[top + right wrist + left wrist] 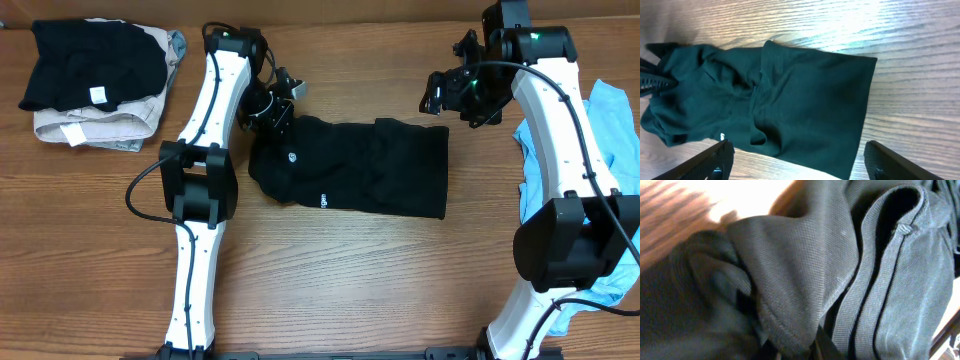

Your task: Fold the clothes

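Note:
A large black garment (pixel 370 165) lies partly folded across the middle of the wooden table, with a small white logo (pixel 323 198) near its front edge. At its upper left corner my left gripper (pixel 272 110) is pressed into the cloth. In the left wrist view bunched black fabric (pixel 805 265) fills the frame and a fold sits between the closing jaws. My right gripper (pixel 445 95) hovers open above the garment's right end. Its two fingers (pixel 705 162) stand wide apart over the black cloth (pixel 790 95). A light blue T-shirt (pixel 610 130) lies crumpled at the right edge under the right arm.
A stack of folded clothes sits at the back left, with a black piece (pixel 90 65) on top of a beige one (pixel 100 125). Both arm bases stand along the front edge. Bare wood (pixel 360 280) shows in front of the garment.

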